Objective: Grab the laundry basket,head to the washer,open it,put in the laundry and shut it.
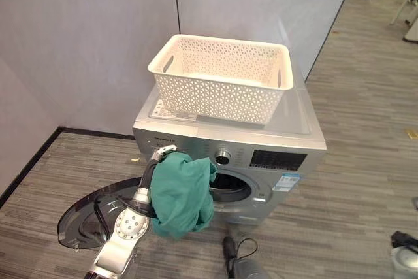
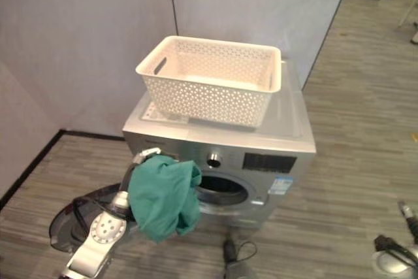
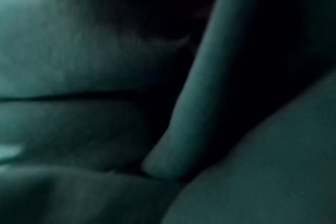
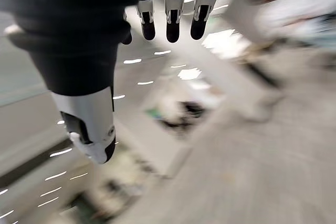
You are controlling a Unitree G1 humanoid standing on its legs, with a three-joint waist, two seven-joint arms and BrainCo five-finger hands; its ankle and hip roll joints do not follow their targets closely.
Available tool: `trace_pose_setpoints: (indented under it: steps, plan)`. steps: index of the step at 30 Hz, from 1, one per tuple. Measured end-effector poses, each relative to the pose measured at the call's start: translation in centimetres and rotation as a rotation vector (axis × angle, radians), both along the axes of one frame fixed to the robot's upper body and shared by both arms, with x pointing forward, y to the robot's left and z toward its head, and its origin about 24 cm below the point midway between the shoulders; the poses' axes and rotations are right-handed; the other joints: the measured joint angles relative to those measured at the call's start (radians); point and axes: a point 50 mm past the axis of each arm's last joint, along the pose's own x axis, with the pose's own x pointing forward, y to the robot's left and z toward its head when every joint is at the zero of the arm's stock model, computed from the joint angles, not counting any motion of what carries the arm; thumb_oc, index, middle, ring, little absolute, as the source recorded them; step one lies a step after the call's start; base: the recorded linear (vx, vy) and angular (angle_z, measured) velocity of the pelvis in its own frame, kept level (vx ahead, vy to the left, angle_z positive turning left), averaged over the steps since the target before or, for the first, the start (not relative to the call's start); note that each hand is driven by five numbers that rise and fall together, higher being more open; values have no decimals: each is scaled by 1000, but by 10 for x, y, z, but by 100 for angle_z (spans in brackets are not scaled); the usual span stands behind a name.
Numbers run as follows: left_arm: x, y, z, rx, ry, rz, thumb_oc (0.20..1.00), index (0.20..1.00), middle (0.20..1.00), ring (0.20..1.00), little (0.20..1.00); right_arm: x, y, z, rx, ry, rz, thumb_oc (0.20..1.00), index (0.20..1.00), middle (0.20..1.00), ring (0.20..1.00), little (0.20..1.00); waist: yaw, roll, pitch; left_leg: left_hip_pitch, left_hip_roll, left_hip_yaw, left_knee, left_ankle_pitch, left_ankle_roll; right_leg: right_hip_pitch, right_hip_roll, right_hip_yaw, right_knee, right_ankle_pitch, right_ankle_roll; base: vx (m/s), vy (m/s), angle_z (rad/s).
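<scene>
While the washer door [image 1: 88, 217] lies swung wide open at about 8 o'clock in the left eye view, low over the grey wood-look floor [image 1: 366, 161], the left arm rises beside it from the bottom edge. Its left robot hand [image 1: 163, 153] is buried in a bunched green cloth [image 1: 183, 194], which hangs in front of the washer [image 1: 274, 136], just at the 9 o'clock side of the round drum opening [image 1: 230, 189]. A bit of pale finger pokes out at the top of the bundle, yet I cannot tell how the fingers lie under the fabric. The left wrist view adds only dark teal folds of the cloth [image 3: 105, 77] pressed close against the camera.

At the centre, the silver washer stands against a grey partition wall [image 1: 85, 44], with a knob and a dark display panel on its front. On its flat top, toward 12 o'clock, sits the cream laundry basket [image 1: 222, 83], upright; its perforated inside shows no laundry.

The right wrist view gives the right robot hand [image 4: 105, 51]: fingers straight and relaxed, thumb apart, holding nothing, over a smeared background.
</scene>
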Motion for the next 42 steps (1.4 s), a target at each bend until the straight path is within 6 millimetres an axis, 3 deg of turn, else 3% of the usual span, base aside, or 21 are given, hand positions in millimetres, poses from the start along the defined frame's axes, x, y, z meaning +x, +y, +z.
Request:
trace_pose_setpoints:
  steps: [1, 2, 4, 5, 7, 9, 10, 11, 12, 14, 15, 16, 18, 21, 23, 25, 28, 32, 35, 36, 42]
  plan:
    - [0, 3, -1, -33, 14, 6, 200, 200, 200, 200, 200, -1, 3, -7, 15, -1, 0, 1000, 1000, 1000, 1000, 1000, 9, 7, 6, -5, 4, -5, 4, 2, -2, 40, -66, -15, 95, -37, 7, -116, 14, 5]
    - [0, 4, -5, -52, 36, 12, 200, 200, 200, 200, 200, -1, 6, -21, 49, 49, 2, 1000, 1000, 1000, 1000, 1000, 14, -4, 3, -2, 11, -6, 3, 2, -2, 55, -102, -41, 189, -95, 8, -76, 1, 8]
    - [-1, 7, -10, -78, 69, 15, 200, 200, 200, 200, 200, -4, 20, -54, 197, 123, 12, 1000, 1000, 1000, 1000, 1000, 40, -19, 4, -4, 33, 0, 5, 4, -12, 89, -112, -51, 244, -184, 7, -36, -7, -18]
    - [0, 10, -11, -73, 83, 13, 200, 200, 200, 200, 200, 1, 33, -67, 290, 108, 25, 1000, 1000, 1000, 1000, 1000, 53, -30, 17, -23, 35, 2, 18, 5, -23, 98, -89, -61, 206, -189, 0, -15, -23, -28]
    - [-1, 10, -15, -80, 112, 5, 200, 200, 200, 200, 200, 15, 38, -66, 330, 54, 50, 1000, 1000, 1000, 1000, 1000, 53, -17, 27, -46, 47, 0, 28, 5, -21, 88, -70, -52, 187, -189, 0, 27, -30, -21]
    - [1, 10, -18, -116, 133, 12, 200, 200, 200, 200, 200, 32, 46, -77, 417, 30, 72, 1000, 1000, 1000, 1000, 1000, 60, -13, 25, -84, -5, -5, 13, -16, 15, 104, -51, -22, 59, -147, -15, 66, -18, -49]
    - [3, 8, -19, -139, 141, 14, 200, 200, 200, 200, 200, 42, 47, -79, 462, 12, 80, 1000, 1000, 1000, 1000, 1000, 73, 17, 23, -114, -24, -24, -13, 13, 66, 105, -32, -3, -7, -103, -2, -2, -4, -87]
    - [4, 7, -19, -166, 146, 14, 200, 200, 200, 200, 200, 49, 58, -89, 532, 14, 92, 1000, 1000, 1000, 1000, 1000, 93, 23, 28, -124, -11, -10, -23, 49, 49, 82, -31, -1, 24, -143, -16, 1, 1, -54]
    - [5, 2, -22, -188, 162, 9, 200, 200, 200, 200, 200, 46, 69, -102, 603, 52, 99, 1000, 1000, 1000, 1000, 1000, 90, 22, 29, -124, -6, -13, -12, 52, 48, 71, -59, -33, 159, -197, -38, -1, -4, -25]
    - [-2, 0, -29, -204, 197, 8, 200, 200, 200, 200, 200, 30, 83, -119, 690, 84, 86, 1000, 1000, 1000, 1000, 1000, 113, 15, 19, -122, -3, -9, -7, 57, 37, 107, -108, -61, 286, -249, -12, -72, -51, -10]
    - [-5, 2, -34, -189, 222, 9, 200, 200, 200, 200, 200, 22, 89, -129, 738, 123, 85, 1000, 1000, 1000, 1000, 1000, 121, 7, 16, -132, -2, -9, 5, 63, 29, 130, -123, -44, 306, -256, 26, -97, -74, -13]
    - [-6, 3, -35, -189, 238, 6, 200, 200, 200, 200, 200, 18, 92, -135, 771, 144, 80, 1000, 1000, 1000, 1000, 1000, 124, 5, 15, -151, 3, -6, 19, 65, 27, 141, -111, -27, 273, -256, 43, -16, -72, 1]
    - [-9, 4, -39, -200, 261, 11, 200, 200, 200, 200, 200, 10, 95, -142, 805, 180, 89, 1000, 1000, 1000, 1000, 1000, 137, 8, 13, -160, 8, -2, 19, 73, 22, 178, -91, -27, 174, -257, 43, -57, -143, -13]
    - [-10, 1, -42, -215, 278, 10, 200, 200, 200, 200, 200, 9, 100, -145, 836, 202, 130, 1000, 1000, 1000, 1000, 1000, 140, 3, -8, -215, 14, 7, 20, 88, 2, 203, -76, -34, 5, -248, 30, -116, -154, -17]
    - [-10, -2, -45, -263, 298, 7, 200, 200, 200, 200, 200, 7, 104, -150, 875, 222, 134, 1000, 1000, 1000, 1000, 1000, 147, 11, -23, -271, 36, 25, 40, 95, -2, 220, -37, -47, -140, -157, 1, -172, -141, -10]
    - [-12, -1, -53, -290, 340, 15, 200, 200, 200, 200, 200, 4, 110, -155, 890, 266, 160, 1000, 1000, 1000, 1000, 1000, 160, -39, -42, -329, 37, 30, 76, 102, 4, 230, -22, -52, -241, -100, -11, -211, -148, -1]
    - [-10, -5, -62, -345, 382, 32, 200, 200, 200, 200, 200, 18, 110, -148, 869, 243, 228, 1000, 1000, 1000, 1000, 1000, 168, -55, -47, -371, 53, 25, 33, 132, -15, 173, -5, -57, -248, -79, -9, -136, -80, 9]
    - [-20, -16, -87, -369, 511, 33, 200, 200, 200, 200, 200, 57, 126, -127, 846, 124, 400, 1000, 1000, 1000, 1000, 1000, 165, -83, -35, -422, 43, 26, 27, 152, -5, 116, -17, -56, -248, -58, -7, -94, -41, -1]
    - [-19, -28, -93, -427, 548, 44, 200, 200, 200, 200, 200, 62, 133, -124, 858, 101, 435, 1000, 1000, 1000, 1000, 1000, 164, -93, -24, -458, 29, 20, 21, 162, -1, 88, -28, -64, -247, -55, 2, -61, -48, 18]
    - [-15, -32, -96, -443, 561, 69, 200, 200, 200, 200, 200, 64, 145, -126, 884, 96, 461, 1000, 1000, 1000, 1000, 1000, 159, -113, -8, -495, 23, 9, 23, 169, -1, 61, -29, -84, -247, -47, 11, -45, -51, 22]
    - [11, -35, -88, -439, 534, 112, 200, 200, 200, 200, 200, 72, 161, -124, 921, 64, 496, 1000, 1000, 1000, 1000, 1000, 133, -145, 57, -542, 6, -20, 28, 184, 10, 31, -40, -109, -247, -37, 14, -20, -30, 17]
